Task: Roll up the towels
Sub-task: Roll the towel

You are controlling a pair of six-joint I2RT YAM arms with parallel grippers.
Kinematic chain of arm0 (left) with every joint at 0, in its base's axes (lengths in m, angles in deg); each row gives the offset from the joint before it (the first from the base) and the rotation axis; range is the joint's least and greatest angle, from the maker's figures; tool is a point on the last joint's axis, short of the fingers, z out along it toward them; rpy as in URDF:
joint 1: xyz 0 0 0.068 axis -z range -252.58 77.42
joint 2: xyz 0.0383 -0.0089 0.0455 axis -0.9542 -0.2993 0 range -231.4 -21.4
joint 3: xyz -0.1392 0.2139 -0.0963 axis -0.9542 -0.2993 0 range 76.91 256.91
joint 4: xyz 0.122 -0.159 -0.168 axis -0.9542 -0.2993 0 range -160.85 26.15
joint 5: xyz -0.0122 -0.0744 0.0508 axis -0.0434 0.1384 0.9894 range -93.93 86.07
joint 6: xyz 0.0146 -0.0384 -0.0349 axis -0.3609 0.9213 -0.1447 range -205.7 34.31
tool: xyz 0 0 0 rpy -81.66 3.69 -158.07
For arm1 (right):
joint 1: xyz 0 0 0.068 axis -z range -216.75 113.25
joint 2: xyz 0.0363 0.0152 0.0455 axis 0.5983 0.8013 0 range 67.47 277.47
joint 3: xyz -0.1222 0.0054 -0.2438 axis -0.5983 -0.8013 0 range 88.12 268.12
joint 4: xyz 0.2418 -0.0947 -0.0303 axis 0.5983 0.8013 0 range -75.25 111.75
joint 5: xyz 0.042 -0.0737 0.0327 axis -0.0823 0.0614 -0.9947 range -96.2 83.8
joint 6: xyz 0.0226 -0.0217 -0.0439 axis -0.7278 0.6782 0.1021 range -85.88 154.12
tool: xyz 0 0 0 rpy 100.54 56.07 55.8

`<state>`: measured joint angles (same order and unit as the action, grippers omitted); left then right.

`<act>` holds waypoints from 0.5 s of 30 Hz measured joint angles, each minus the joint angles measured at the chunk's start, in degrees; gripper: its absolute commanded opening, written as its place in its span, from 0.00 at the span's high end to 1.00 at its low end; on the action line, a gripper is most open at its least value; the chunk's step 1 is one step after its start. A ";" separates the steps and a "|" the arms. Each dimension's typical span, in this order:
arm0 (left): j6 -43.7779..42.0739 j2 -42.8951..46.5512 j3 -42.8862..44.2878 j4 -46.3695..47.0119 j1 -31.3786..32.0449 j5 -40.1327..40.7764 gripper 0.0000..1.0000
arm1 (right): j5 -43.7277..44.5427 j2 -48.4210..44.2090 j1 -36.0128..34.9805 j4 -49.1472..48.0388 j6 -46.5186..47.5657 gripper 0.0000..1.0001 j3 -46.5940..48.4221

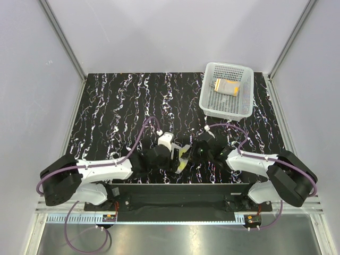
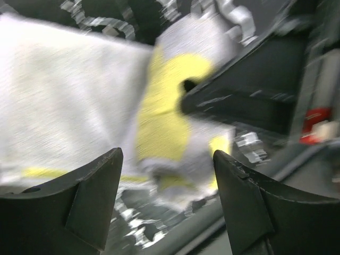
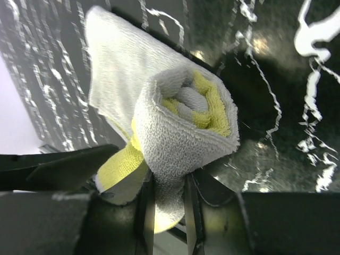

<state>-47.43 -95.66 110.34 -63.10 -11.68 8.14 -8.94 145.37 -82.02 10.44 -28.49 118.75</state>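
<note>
The grey-white towel with yellow stripes is partly rolled into a coil, and a loose flap spreads on the black marbled table. My right gripper is shut on the lower edge of the roll. In the top view the towel lies between my left gripper and right gripper, near the table's front edge. My left gripper stands open with nothing between its fingers, and the blurred towel sits just past its tips. The orange towel lies rolled inside the basket.
The white perforated basket stands at the back right of the table. Grey walls close in the table on the left, right and back. Both arm bases sit along the near edge.
</note>
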 measured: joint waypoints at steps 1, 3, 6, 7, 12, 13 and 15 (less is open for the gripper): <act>-0.57 -0.11 0.00 -1.53 1.16 2.45 0.27 | -0.07 0.17 -0.11 0.46 0.04 0.74 0.00; -1.44 -0.15 0.00 -3.69 3.15 7.98 0.27 | -0.63 0.50 -0.22 0.79 0.11 0.75 0.00; -3.02 0.15 0.00 -4.48 8.41 14.97 0.27 | -1.57 0.98 -0.35 0.74 0.44 0.75 0.02; -4.04 0.44 0.00 -4.74 10.80 17.99 0.27 | -1.92 1.36 -0.37 0.74 0.63 0.75 0.11; -11.32 1.03 0.72 -4.90 22.08 29.14 0.26 | -4.00 4.50 -0.37 0.72 1.49 0.76 2.08; -12.92 1.03 0.94 -4.37 23.54 30.45 0.26 | -4.35 5.03 -0.39 0.72 1.60 0.76 2.47; -16.15 0.98 1.07 -2.40 24.98 31.30 0.26 | -4.90 5.77 -0.39 0.74 1.92 0.76 3.13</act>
<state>-63.59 -94.68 111.41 -65.50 13.30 39.44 -13.84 151.14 -82.42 11.18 -26.57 121.87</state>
